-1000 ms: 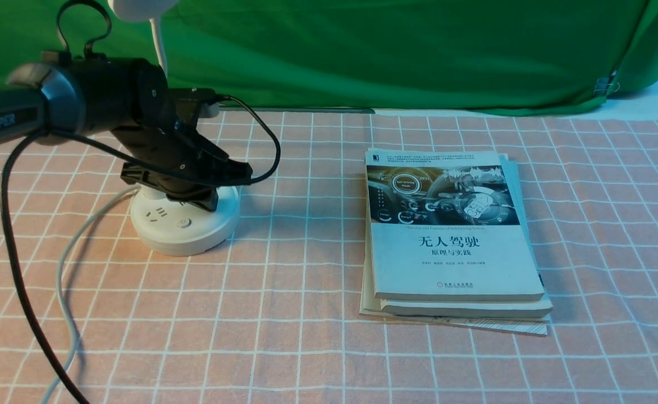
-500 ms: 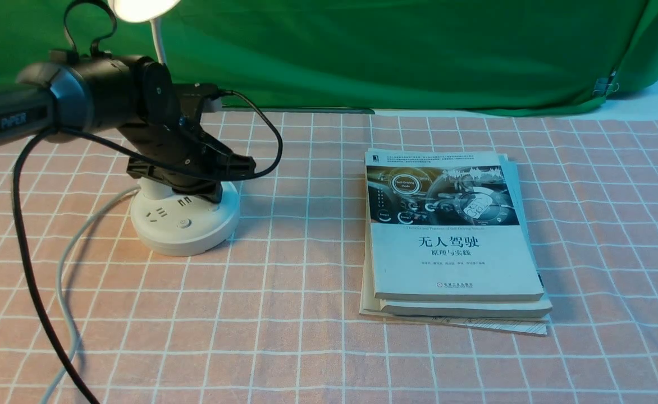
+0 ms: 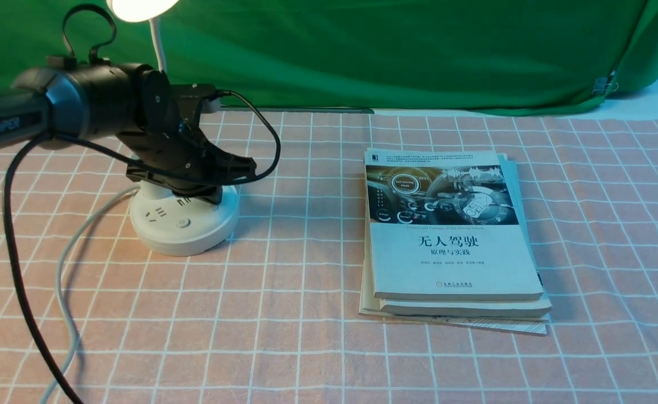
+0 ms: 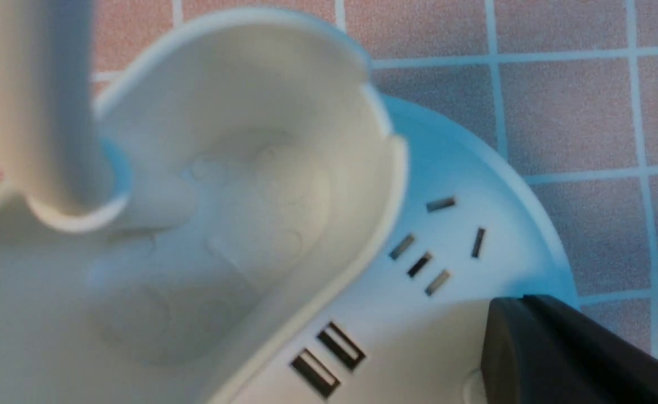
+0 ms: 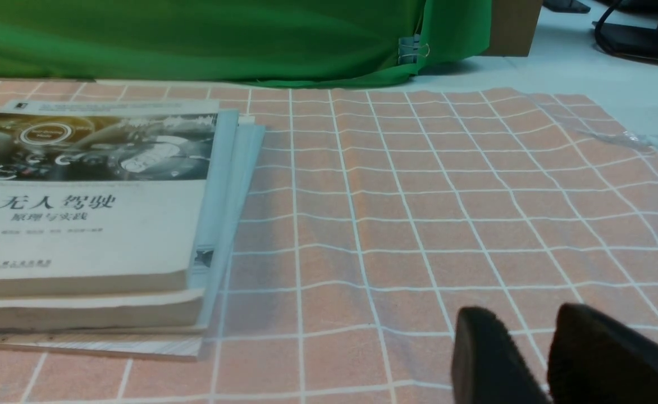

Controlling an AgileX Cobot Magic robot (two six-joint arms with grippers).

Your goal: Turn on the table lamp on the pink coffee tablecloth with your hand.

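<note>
The white table lamp stands at the left on the pink coffee tablecloth [image 3: 306, 314]. Its round base [image 3: 183, 227] bears sockets and a button, its gooseneck [image 3: 159, 47] rises behind, and its head [image 3: 138, 7] glows lit at the top edge. My left gripper [image 3: 206, 196], the hand on the black "PIPER" arm, is shut and points down just over the base's rear right. In the left wrist view its fingers [image 4: 559, 348] hover by a round button beside the oval cup [image 4: 239, 185] and the USB ports. My right gripper [image 5: 525, 336] is shut and empty above the cloth.
A stack of books [image 3: 452, 235] lies at centre right, also in the right wrist view [image 5: 93, 207]. The lamp's grey-white cord [image 3: 68, 280] and the arm's black cable [image 3: 14, 269] trail over the cloth at the left. A green backdrop cloth [image 3: 391, 50] hangs behind.
The lamp head was dark one second ago and is lit now. My left gripper has lifted slightly off the base and shifted a little back.
</note>
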